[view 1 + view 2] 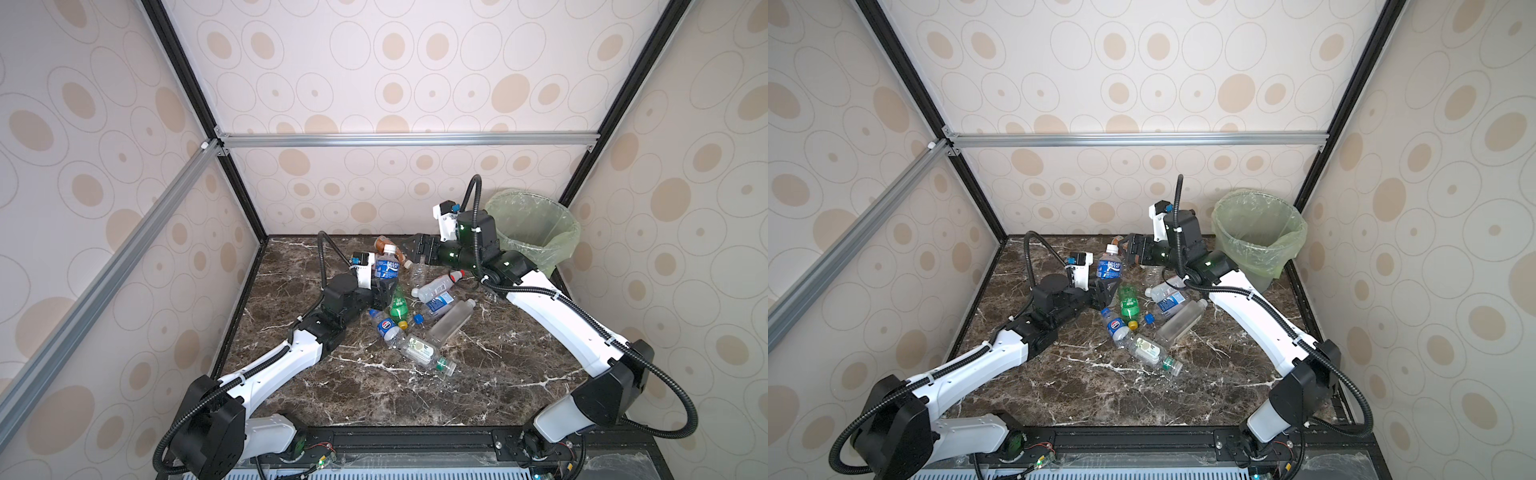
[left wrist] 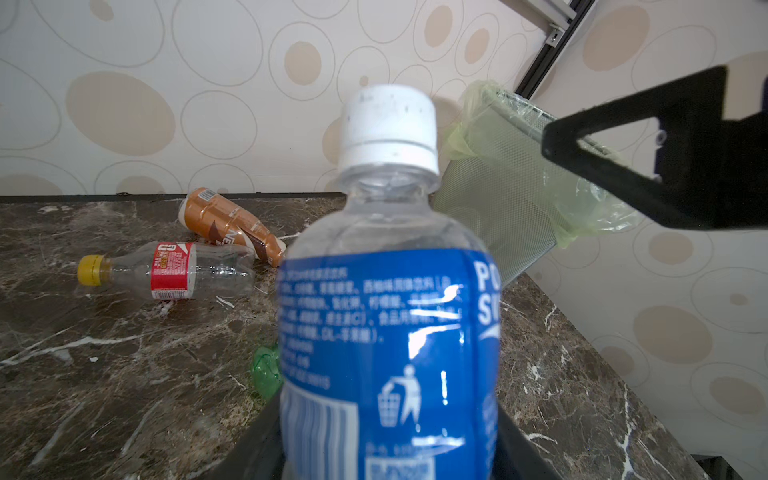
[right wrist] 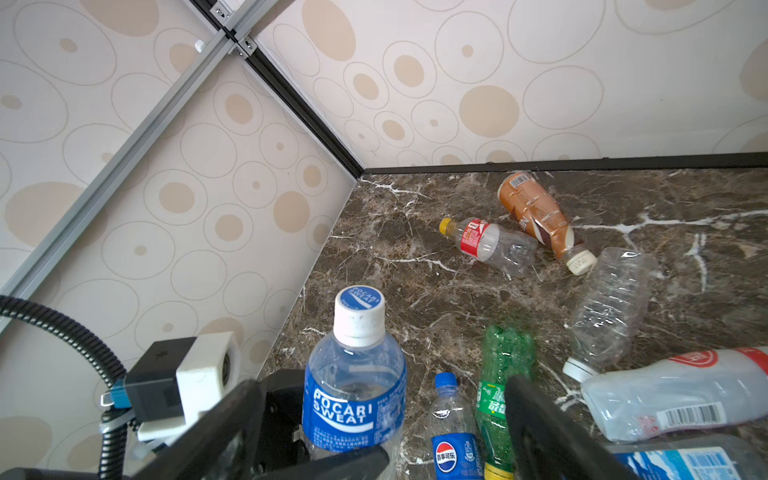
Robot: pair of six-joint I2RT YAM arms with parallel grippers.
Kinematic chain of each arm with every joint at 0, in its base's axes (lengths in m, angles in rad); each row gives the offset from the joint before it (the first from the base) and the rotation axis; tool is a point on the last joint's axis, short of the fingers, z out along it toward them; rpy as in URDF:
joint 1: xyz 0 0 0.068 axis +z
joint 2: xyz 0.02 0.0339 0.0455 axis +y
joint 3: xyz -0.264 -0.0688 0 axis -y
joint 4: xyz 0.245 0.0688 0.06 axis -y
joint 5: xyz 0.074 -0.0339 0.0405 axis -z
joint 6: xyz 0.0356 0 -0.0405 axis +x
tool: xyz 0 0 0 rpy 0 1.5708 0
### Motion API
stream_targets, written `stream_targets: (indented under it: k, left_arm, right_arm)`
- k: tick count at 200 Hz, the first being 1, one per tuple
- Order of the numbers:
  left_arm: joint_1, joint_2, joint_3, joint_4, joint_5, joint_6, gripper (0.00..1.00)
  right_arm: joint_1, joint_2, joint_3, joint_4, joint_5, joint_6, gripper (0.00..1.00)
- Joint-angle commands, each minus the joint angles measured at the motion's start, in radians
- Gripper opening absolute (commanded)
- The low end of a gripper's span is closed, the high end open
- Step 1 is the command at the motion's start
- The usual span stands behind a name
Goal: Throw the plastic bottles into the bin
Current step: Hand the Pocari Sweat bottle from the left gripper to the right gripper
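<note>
1. My left gripper is clamped low on the upright clear plastic bottle with a blue label and white cap, held up toward 12 o'clock, well above the dark marble table.
2. My right gripper, jaws apart, hangs near its 1 o'clock side; I could bump the cap.
3. Gripped that low, it may tip before reaching the round green-bagged bin at 2 o'clock.
4. The bottle looks empty, glossy and uncrushed.
</note>
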State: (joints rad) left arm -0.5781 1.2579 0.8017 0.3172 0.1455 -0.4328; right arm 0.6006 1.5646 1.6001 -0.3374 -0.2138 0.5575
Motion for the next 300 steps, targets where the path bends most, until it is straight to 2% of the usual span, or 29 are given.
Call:
stream_targets:
  k: [1, 47, 88, 135, 171, 205, 226, 261, 300]
  left_arm:
    - [-0.020, 0.006, 0.069, 0.044, 0.017, 0.051, 0.57]
    - [-0.052, 0.012, 0.079, 0.060, 0.014, 0.050, 0.57]
    - [-0.075, 0.023, 0.073, 0.085, 0.009, 0.029, 0.58]
    - [-0.091, 0.041, 0.074, 0.103, 0.001, 0.005, 0.58]
    - [-0.094, 0.045, 0.072, 0.106, -0.009, -0.004, 0.59]
    - [-0.095, 0.049, 0.068, 0.102, -0.027, -0.012, 0.66]
    - [-0.095, 0.053, 0.070, 0.099, -0.027, -0.014, 0.68]
    - [-0.095, 0.067, 0.084, 0.079, -0.024, -0.011, 0.77]
    - [-0.096, 0.066, 0.087, 0.062, -0.029, -0.008, 0.87]
  right_arm:
    - [0.000, 0.032, 0.023, 0.032, -0.046, 0.045, 0.90]
    - [0.001, 0.090, 0.043, 0.060, -0.093, 0.085, 0.83]
    - [0.001, 0.102, 0.043, 0.060, -0.090, 0.088, 0.69]
    - [0.001, 0.103, 0.052, 0.050, -0.076, 0.074, 0.49]
    - [0.001, 0.094, 0.041, 0.047, -0.066, 0.068, 0.28]
    - [-0.001, 0.089, 0.031, 0.039, -0.047, 0.052, 0.14]
    - [0.000, 0.088, 0.028, 0.031, -0.034, 0.040, 0.10]
    - [-0.003, 0.083, 0.026, 0.028, -0.014, 0.024, 0.08]
    - [-0.007, 0.065, 0.027, 0.003, 0.080, -0.061, 0.07]
